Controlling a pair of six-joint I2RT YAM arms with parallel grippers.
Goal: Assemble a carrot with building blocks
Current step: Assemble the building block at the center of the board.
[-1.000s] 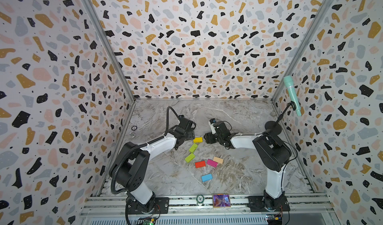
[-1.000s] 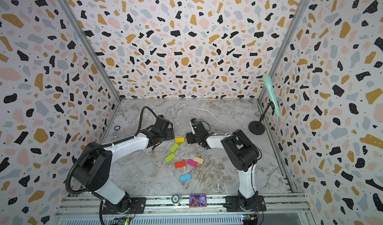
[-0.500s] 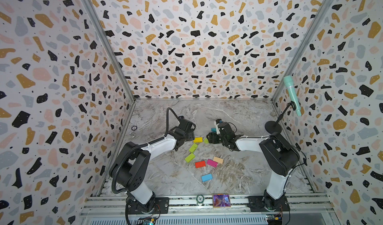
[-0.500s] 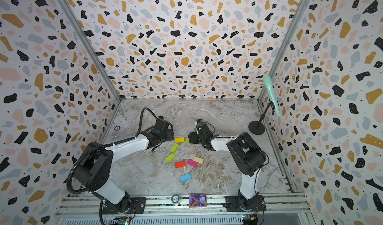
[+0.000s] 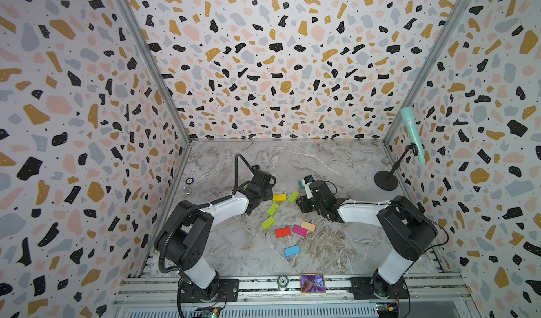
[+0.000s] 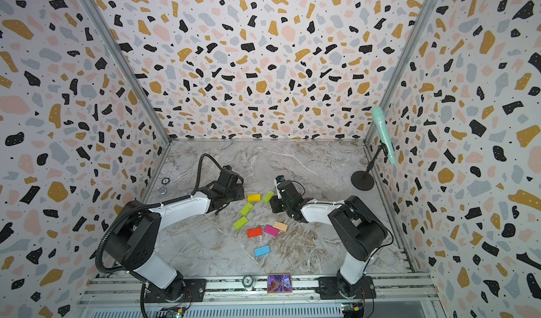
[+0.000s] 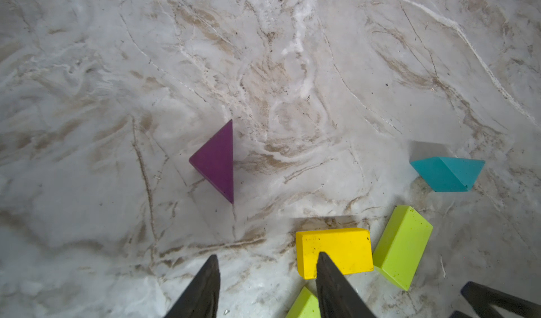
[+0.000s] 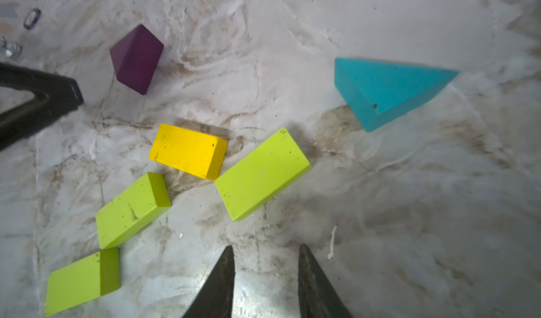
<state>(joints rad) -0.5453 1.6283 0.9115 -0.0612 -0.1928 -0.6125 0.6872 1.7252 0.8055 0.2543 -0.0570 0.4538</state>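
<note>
Right wrist: lime blocks [image 8: 262, 174] flat, long axes near-parallel; yellow block [image 8: 188, 151] skewed; left hand [image 7: 268, 255], right hand [image 8: 266, 246] part-open, empty.

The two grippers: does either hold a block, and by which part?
Nothing is held. The left gripper and the right gripper are open and empty.

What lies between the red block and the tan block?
A pink block sits between the red block and tan block, seen in both top views.

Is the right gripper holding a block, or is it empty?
Empty. In its wrist view the right gripper has jaws apart, with only bare tabletop between them.
</note>
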